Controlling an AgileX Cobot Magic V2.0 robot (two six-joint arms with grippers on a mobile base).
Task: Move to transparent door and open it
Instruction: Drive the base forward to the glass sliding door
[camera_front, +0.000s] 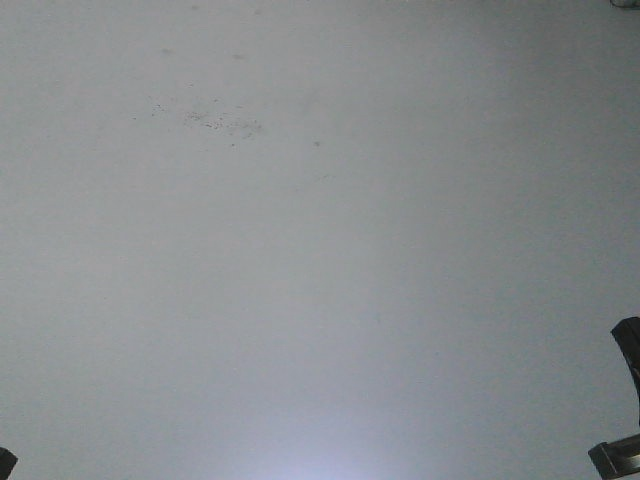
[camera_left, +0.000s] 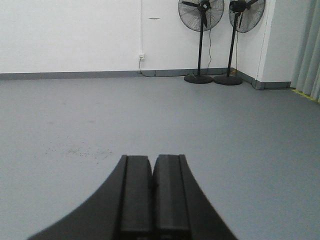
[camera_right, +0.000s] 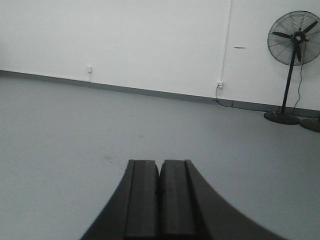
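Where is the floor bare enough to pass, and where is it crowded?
The floor is bare from the shut left claw and right claw to the wall. Only the far corner is crowded: two fans stand together, curtain beside them.

Black left claw (camera_left: 152, 165), black right claw (camera_right: 160, 167), flared.

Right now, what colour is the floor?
The floor is plain grey; left wrist view shows it best.

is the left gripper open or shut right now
Shut. In the left wrist view the left gripper has its two black pads pressed together, with nothing between them.
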